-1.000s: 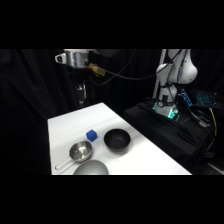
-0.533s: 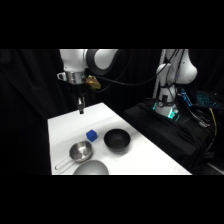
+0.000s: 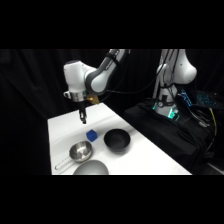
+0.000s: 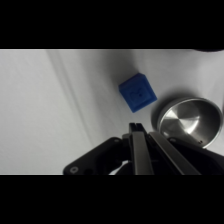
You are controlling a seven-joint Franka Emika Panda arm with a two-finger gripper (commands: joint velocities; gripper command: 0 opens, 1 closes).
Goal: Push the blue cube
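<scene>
Wrist view: pincer (image 4: 136, 131) near blue cube (image 4: 137, 92)

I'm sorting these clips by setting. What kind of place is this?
Probably a robotics lab test bench: a white robot arm reaches over a white table ringed by black curtains, with cabled electronics alongside and a small blue cube as a prop.

White Franka arm (image 3: 92, 77), rounded glossy shells w/ dark grey joint segments. Black cable runs along upper links. Small orange/brass bit at wrist. Gripper (image 3: 83, 118) black; wrist view shows black linkage, grey metal finger edges.
</scene>
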